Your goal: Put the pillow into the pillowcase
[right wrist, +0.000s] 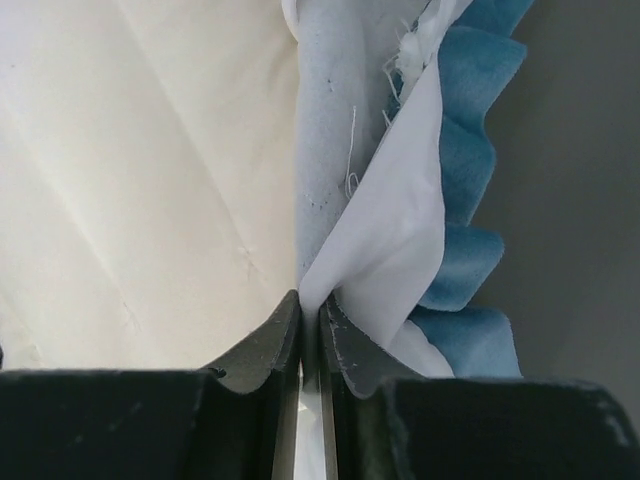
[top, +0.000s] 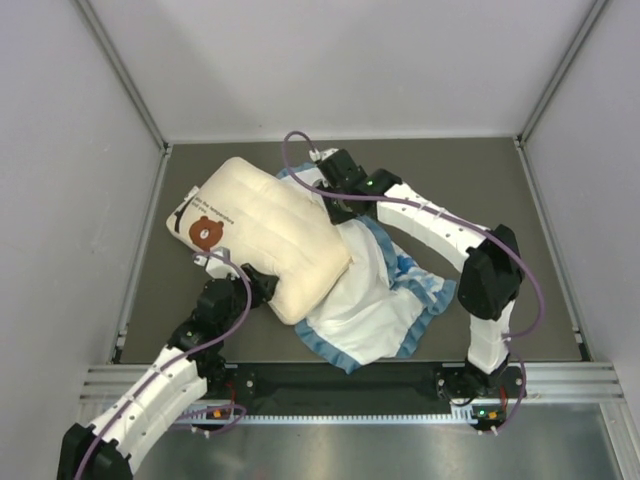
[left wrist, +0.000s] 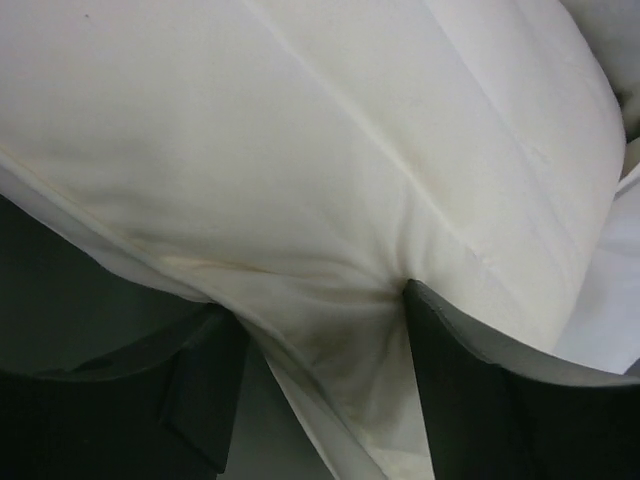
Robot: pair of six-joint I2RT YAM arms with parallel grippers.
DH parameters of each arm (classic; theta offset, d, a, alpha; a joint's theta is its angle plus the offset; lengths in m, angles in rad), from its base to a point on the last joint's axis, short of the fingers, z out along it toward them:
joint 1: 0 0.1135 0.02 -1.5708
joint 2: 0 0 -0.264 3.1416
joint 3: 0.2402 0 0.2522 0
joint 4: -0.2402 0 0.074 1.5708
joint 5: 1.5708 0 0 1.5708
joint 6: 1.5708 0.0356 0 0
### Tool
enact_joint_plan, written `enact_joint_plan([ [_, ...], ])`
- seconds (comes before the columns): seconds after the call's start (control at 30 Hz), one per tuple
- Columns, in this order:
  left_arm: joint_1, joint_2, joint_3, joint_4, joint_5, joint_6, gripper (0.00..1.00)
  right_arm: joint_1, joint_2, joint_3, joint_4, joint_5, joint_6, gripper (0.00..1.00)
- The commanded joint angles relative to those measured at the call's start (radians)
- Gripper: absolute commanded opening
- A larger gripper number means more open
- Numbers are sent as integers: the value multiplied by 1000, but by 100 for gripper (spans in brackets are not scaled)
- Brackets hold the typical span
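At the front-left of the worktop (top: 500, 200), the soft, light pillow (top: 265, 225) bulges between the spread left fingers (top: 262, 287); the right fingers (right wrist: 310, 305) clamp the limp pillowcase (top: 370, 310) by its hem, seemingly the best hold.

The only print in sight is on the pillow (top: 270, 240), at its end nearest the table's (top: 480, 190) far left corner: a brown bear logo (top: 205, 232) with dark lettering (top: 222, 212) beside it, too small to read.
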Motion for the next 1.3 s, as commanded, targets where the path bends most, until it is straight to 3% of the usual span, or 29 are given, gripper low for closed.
enact_joint_plan([
  [0.0,-8,0,-11,142,69,-39,70,-6,19,-2,20,-34,-7,12],
  [0.17,-8,0,-39,145,67,-83,89,-11,23,-20,10,64,2,31],
  [0.2,-9,1,-50,150,70,-87,98,-11,19,-31,9,72,2,33],
  [0.43,-8,56,-77,199,84,-122,99,-6,-20,-65,-26,186,8,42],
  [0.53,-9,89,-83,223,69,-131,99,6,-36,-87,-34,237,13,53],
  [0.6,-8,106,-91,236,49,-136,98,15,-63,-109,-31,257,21,54],
  [0.8,-8,86,-88,207,-12,-149,91,29,-131,-152,-40,311,30,52],
  [1.0,-8,12,-74,130,-80,-171,81,64,-119,-154,-120,473,51,47],
  [1.07,-8,-12,-76,121,-91,-174,77,67,-103,-155,-129,498,54,38],
  [1.13,-8,-37,-76,121,-92,-163,72,67,-88,-157,-126,498,54,35],
  [1.17,-8,-42,-76,121,-92,-160,70,67,-85,-154,-123,497,54,26],
  [1.23,-8,-43,-68,116,-91,-149,65,67,-73,-150,-120,489,54,20],
  [1.27,-8,-36,-60,118,-86,-145,63,67,-70,-146,-118,481,51,10],
])
